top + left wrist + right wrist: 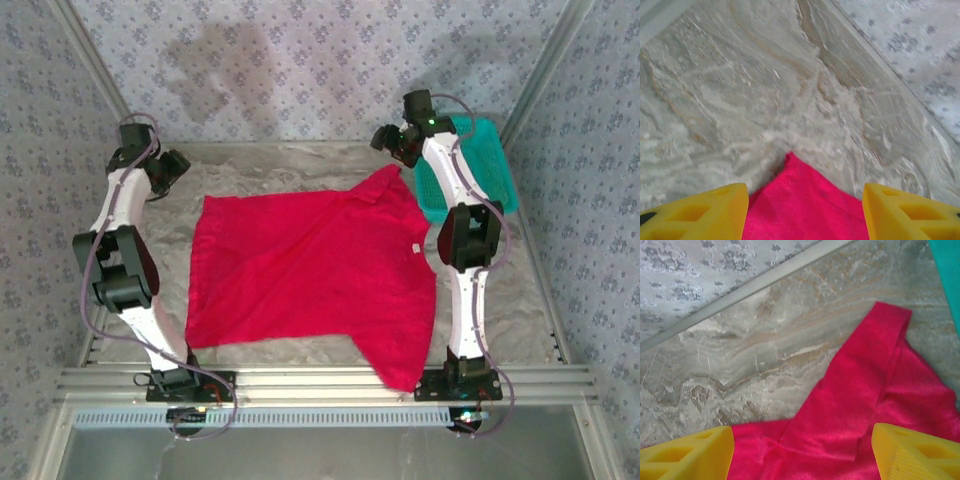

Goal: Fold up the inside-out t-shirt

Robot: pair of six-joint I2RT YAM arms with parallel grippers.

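The inside-out t-shirt (pixel 310 265) is bright red and lies spread flat across the marble-patterned table, with a small white tag (pixel 414 249) near its right side. My left gripper (pixel 172 168) hovers at the shirt's far left corner. In the left wrist view that corner (pixel 790 170) lies flat between the yellow fingers (pixel 715 212), and the left gripper (pixel 805 200) stands open. My right gripper (pixel 392 140) is over the far sleeve. That sleeve (pixel 887 325) spreads out between the wide-apart yellow fingers (pixel 915 452) of the open right gripper (pixel 802 440).
A teal mesh basket (pixel 490 170) stands at the far right, its edge (pixel 947 270) close to the sleeve. Patterned walls with metal rails (pixel 540 75) close the table in on three sides. Bare tabletop (pixel 300 165) lies beyond the shirt.
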